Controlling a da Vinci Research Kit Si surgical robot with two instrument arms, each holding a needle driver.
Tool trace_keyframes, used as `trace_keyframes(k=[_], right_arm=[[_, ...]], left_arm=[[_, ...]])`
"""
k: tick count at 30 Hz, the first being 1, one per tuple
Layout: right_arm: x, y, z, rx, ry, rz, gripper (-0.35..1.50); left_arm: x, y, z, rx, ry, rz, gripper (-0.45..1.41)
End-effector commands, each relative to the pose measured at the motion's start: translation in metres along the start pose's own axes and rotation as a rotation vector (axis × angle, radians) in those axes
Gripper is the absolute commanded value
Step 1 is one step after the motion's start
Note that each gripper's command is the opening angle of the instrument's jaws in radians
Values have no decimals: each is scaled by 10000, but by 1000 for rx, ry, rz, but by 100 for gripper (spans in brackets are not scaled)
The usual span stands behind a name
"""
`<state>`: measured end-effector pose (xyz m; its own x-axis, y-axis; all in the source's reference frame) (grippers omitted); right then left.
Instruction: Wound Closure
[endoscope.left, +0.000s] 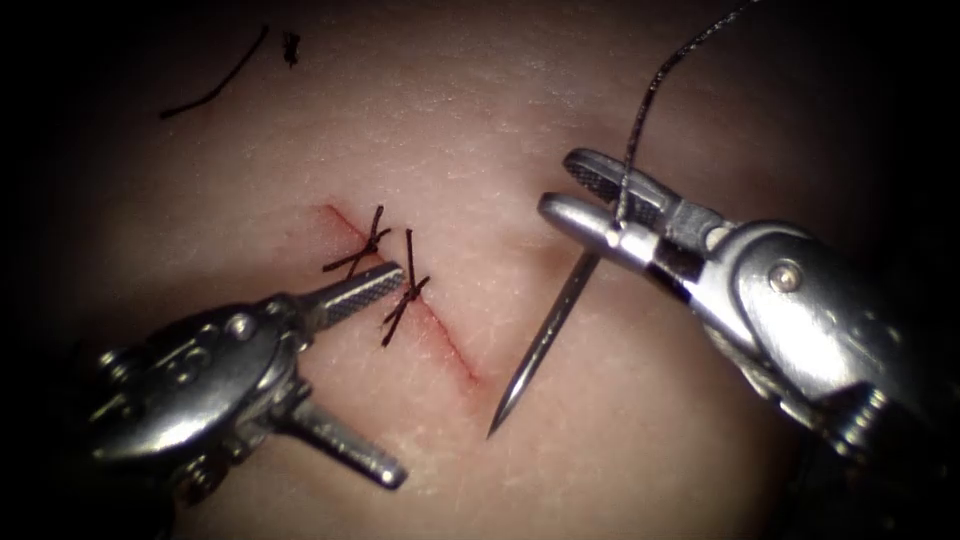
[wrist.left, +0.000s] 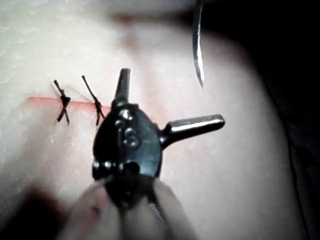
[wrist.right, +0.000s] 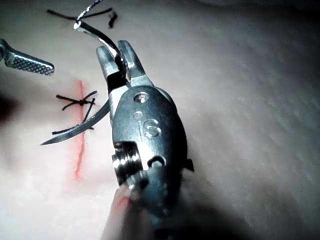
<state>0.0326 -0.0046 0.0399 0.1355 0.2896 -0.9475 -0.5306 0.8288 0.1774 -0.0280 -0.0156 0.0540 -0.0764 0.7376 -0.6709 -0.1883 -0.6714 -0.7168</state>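
The cut (endoscope.left: 400, 290) serves as the reference: a thin red line running diagonally across the tissue (endoscope.left: 640, 420), with 2 knotted stitches (endoscope.left: 385, 270) across its upper half.

Right tool (endoscope.left: 590, 195): stands to the right of the cut, jaws clenched on the needle (endoscope.left: 545, 345) near its thread end. The needle hangs clear of the tissue surface, its point directed at the skin just right of the cut's lower end; it is not in the tissue. The thread (endoscope.left: 650, 95) rises from the jaws, up and away from the cut.

Left tool (endoscope.left: 385, 385): stands on the left side of the cut, jaws spread wide and grasping nothing. The upper jaw hovers above the tissue, clear of the 2nd stitch; the lower jaw points off below it, left of the cut's lower end.

A cut end of thread (endoscope.left: 215, 85) lies on the tissue well above and left of the cut.
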Motion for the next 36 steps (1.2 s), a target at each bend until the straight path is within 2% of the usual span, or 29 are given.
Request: trace_keyframes(k=[1,4,8,14,19,20,23,27,36], right_arm=[[-11,-2,6,-20,-21,-27,-35],[-20,-5,10,-57,-43,-64,-35],[-37,-10,19,-82,-33,-112,-35],[-70,-22,32,-111,-20,-192,-35],[-94,-24,37,-120,-4,-241,-35],[-97,-23,38,-121,-4,-256,-35],[-97,-24,37,-119,-5,-305,-35],[-96,-24,38,-119,-12,-351,-35],[-109,-29,49,-129,-26,-413,-35]], left_arm=[[-12,1,-1,28,-26,16,126],[-22,4,-11,90,-59,61,123],[-39,9,-13,144,-83,121,108],[-66,19,5,193,-112,250,42],[-76,16,20,217,-125,287,6],[-79,9,24,222,-151,310,-13],[-84,-6,30,261,-216,314,-28],[-91,-17,34,298,-246,327,-40],[-127,-50,47,348,-328,345,-42]])
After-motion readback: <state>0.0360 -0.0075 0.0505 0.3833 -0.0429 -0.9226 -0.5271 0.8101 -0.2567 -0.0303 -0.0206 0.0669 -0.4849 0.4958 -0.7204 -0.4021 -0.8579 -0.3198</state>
